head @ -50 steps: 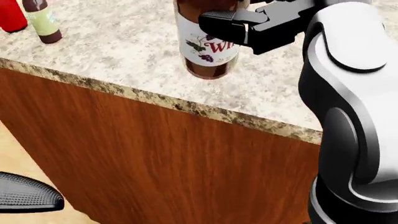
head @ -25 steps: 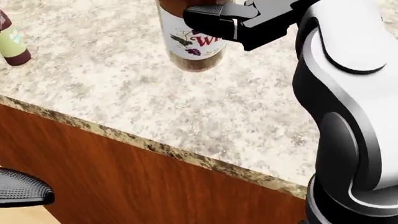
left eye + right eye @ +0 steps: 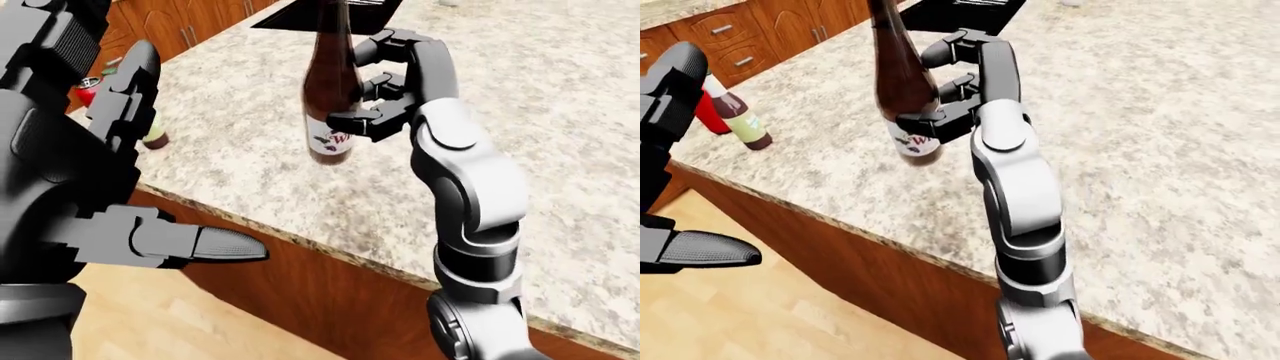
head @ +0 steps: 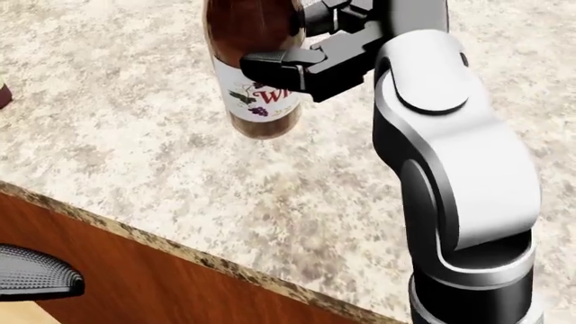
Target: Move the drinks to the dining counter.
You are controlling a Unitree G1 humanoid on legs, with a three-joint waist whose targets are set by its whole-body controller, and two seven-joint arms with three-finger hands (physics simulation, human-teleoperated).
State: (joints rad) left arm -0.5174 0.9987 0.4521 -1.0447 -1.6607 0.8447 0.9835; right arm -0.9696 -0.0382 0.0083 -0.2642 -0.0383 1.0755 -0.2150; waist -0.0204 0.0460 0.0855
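One tall brown glass wine bottle with a white grape label (image 3: 902,90) stands upright over the speckled granite counter (image 3: 1160,150), and we grip its lower body with our right hand (image 3: 955,94), fingers (image 4: 275,66) wrapped round it; whether its base touches the stone we cannot tell. Our left hand (image 3: 130,165) hangs spread and empty off the counter's wooden edge. Near the counter's left end stand a green-labelled bottle (image 3: 737,112) and a red one (image 3: 708,114).

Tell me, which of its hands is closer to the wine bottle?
Right. The right hand has its fingers around the wine bottle; the left hand hangs off the counter's edge.
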